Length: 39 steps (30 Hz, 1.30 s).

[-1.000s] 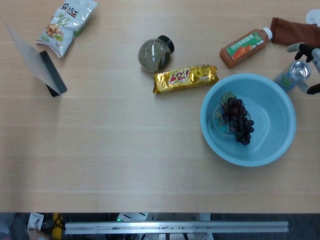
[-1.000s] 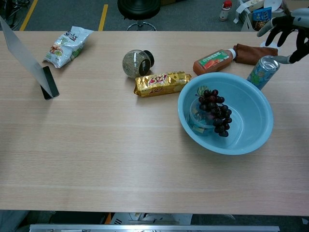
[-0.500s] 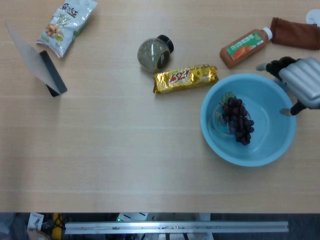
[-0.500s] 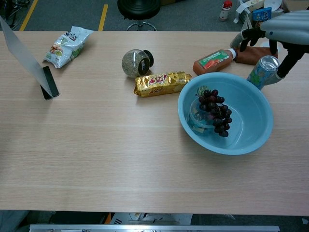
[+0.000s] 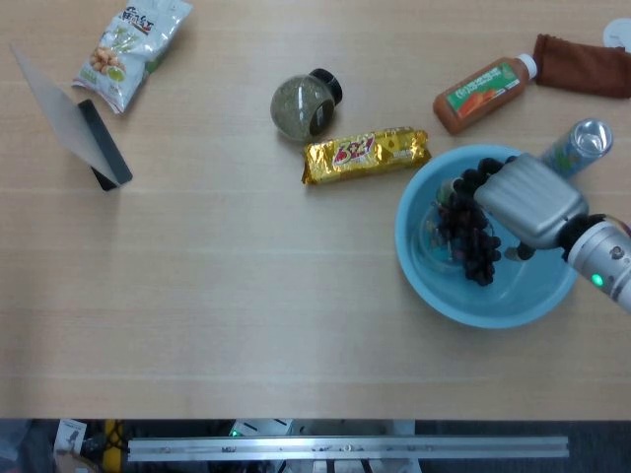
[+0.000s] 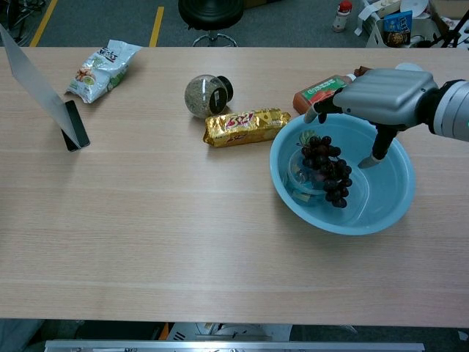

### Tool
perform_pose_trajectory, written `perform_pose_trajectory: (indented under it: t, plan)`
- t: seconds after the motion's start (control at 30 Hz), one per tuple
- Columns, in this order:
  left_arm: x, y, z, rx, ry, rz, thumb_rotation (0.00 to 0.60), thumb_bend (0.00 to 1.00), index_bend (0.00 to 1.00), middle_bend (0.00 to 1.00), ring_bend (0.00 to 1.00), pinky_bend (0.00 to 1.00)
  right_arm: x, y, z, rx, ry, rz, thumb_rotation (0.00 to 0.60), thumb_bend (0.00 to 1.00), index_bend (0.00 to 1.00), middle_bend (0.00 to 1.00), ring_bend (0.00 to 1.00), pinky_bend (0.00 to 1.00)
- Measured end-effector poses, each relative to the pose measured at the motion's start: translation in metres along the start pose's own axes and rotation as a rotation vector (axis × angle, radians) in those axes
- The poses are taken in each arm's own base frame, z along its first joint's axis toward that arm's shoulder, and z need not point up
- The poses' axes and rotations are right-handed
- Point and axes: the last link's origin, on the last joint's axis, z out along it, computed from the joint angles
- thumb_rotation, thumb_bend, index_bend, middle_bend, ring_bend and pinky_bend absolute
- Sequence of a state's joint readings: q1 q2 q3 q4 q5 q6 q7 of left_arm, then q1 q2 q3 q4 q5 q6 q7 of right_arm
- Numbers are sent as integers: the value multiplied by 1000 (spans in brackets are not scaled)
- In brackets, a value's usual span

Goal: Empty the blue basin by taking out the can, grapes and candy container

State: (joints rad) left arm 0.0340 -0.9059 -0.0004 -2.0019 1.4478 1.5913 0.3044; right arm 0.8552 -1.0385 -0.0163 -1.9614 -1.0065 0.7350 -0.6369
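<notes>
Two things, grapes (image 6: 327, 170) and candy container (image 6: 299, 183), fill the blue basin (image 6: 388, 202) beneath the empty, spread right robot hand (image 6: 374, 99).

The table (image 5: 246, 296) is pale matt wood grain; the blue basin (image 5: 434, 286) smooth glossy plastic; the biscuit pack (image 5: 365, 155) shiny gold foil.

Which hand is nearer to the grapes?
Right. The right hand hovers open just above the grapes in the basin. The left hand is not in view.
</notes>
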Motion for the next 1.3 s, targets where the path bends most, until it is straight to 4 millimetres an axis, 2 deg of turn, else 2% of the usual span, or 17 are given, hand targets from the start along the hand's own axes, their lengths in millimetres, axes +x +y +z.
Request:
perform_pose_trajectory:
  t: [0.3, 0.63, 0.83, 0.97, 1.3]
  plan:
    - [-1, 0, -1, -1, -5, -11, 600, 269, 291, 244, 207, 170, -13, -11, 10, 19, 1, -72, 600, 37, 181, 258, 222, 438]
    - [-1, -2, -2, 7, -5, -17, 600, 270, 291, 244, 207, 170, -21, -13, 20, 12, 2, -124, 600, 37, 182, 258, 222, 438]
    - [0, -4, -2, 11, -4, -17, 600, 270, 291, 245, 206, 170, -26, -14, 27, 5, -10, -129, 600, 44, 222, 259, 222, 438]
    - [0, -6, -3, 13, -3, -18, 600, 270, 291, 244, 207, 170, -27, -17, 31, 4, -7, -125, 600, 128, 264, 283, 222, 438]
    - [1, -8, -3, 16, -4, -17, 600, 269, 291, 244, 206, 170, -27, -20, 38, -9, 4, -119, 600, 236, 381, 343, 279, 452]
